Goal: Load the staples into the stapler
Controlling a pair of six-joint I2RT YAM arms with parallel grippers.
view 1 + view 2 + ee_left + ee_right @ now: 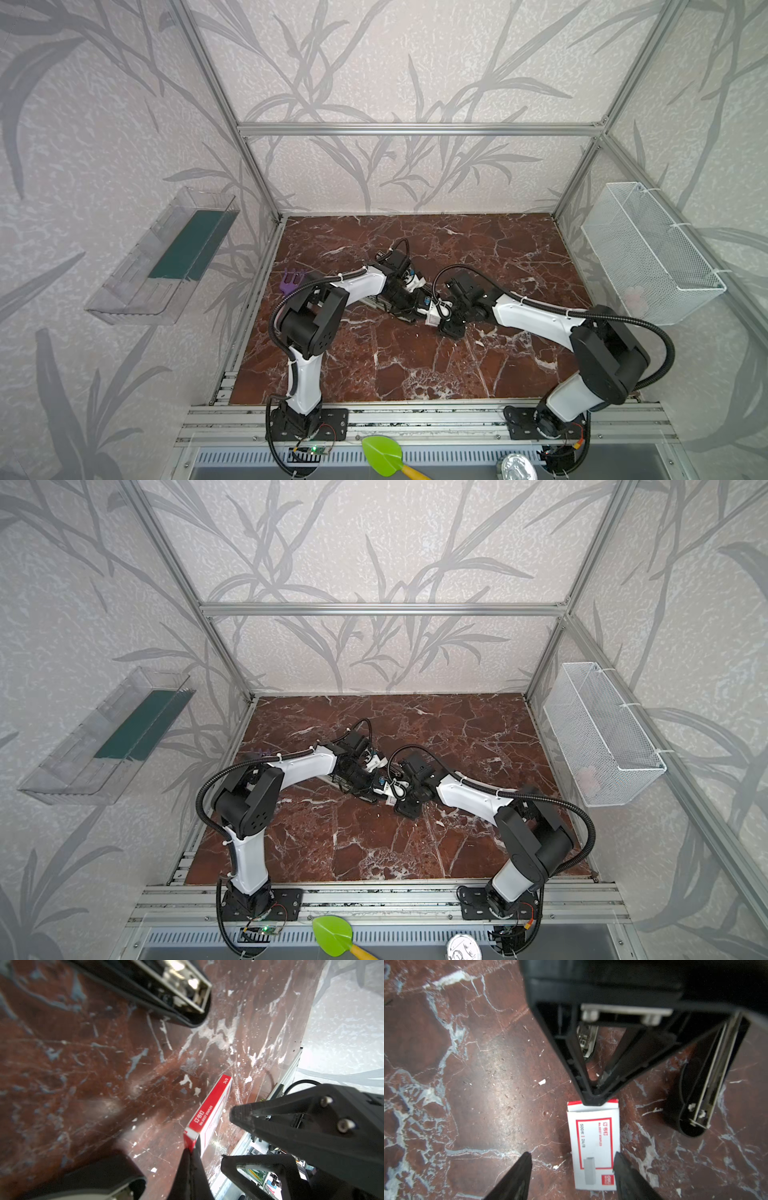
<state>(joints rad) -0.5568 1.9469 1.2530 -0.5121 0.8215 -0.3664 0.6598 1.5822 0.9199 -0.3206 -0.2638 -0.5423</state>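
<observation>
Right wrist view: shows the staples box (593, 1142) label-up over the red-brown marble table (467, 1084), white face with its red frame toward the camera. Shows the right gripper (572, 1154) spread wide around the near end of that box, one finger (625, 1172) right at the box's long edge and its partner (521, 1174) well clear on the opposite side, clamping nothing. Finds the left gripper (593, 1100) at the far end of the box, tips pressed together and pinching that end. Cannot tell whether the box rests on the marble or hangs just above it.

Left wrist view: looks along the closed left fingers (188, 1159) to a red corner of the box nipped between them. Shows the parted black fingers (245, 1115) of the right gripper just beside the box's white face.

Places the stapler (704, 1093) just beside the box, flipped open with its metal staple channel bared.

Both top views: put the two grippers tip to tip near the middle of the table, with the box (432, 321) small and white between them and the stapler partly hidden under the left wrist. Also show a purple fork-like piece (293, 281) near the table's left edge, a white wire basket (652, 253) on the right wall and a clear tray (166, 257) on the left wall.
</observation>
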